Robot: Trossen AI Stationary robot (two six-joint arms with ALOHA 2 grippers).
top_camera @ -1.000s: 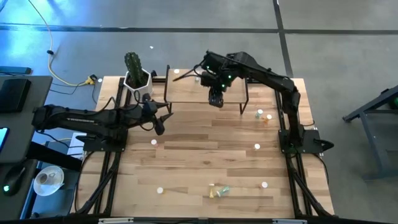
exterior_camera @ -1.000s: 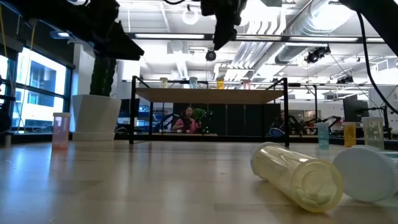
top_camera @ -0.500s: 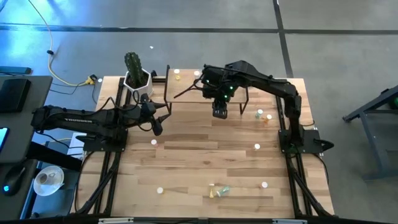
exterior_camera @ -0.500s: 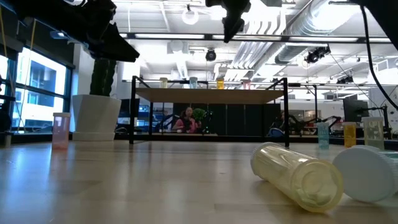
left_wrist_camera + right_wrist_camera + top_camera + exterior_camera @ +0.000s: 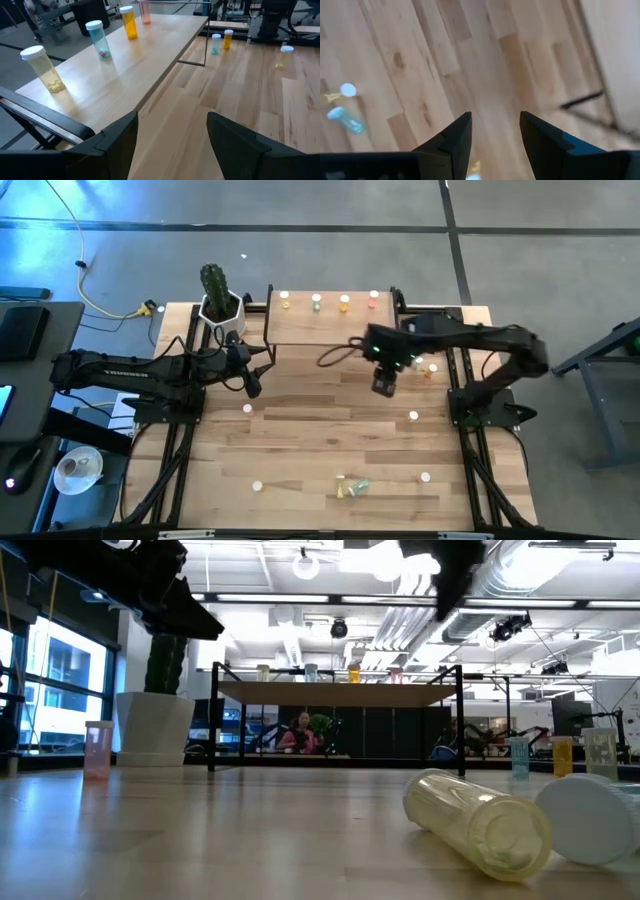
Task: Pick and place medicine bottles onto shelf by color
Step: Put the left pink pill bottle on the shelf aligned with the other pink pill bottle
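Note:
The shelf (image 5: 330, 323) stands at the table's far middle. Several small white-capped bottles stand in a row along its far edge: yellow (image 5: 42, 67), blue-green (image 5: 98, 39), orange (image 5: 129, 22) and pink (image 5: 144, 11). My right gripper (image 5: 383, 386) is open and empty over the bare table, just near and right of the shelf. My left gripper (image 5: 258, 376) is open and empty near the shelf's near-left corner. Loose bottles lie on the table, among them a yellowish one on its side (image 5: 478, 823) and a teal one (image 5: 347, 121).
A white pot with a cactus (image 5: 218, 305) stands at the far left, beside the shelf. Two bottles stand right of the shelf (image 5: 425, 365). More bottles are scattered at mid-table (image 5: 248, 409), (image 5: 413, 416) and near the front edge (image 5: 350, 488). The shelf's thin black leg (image 5: 582, 100) is close to my right gripper.
My right gripper has come away from above the shelf, toward the table's near and right edges, and is now over bare table. It uncovers the row of bottles on the shelf, which have stayed in place.

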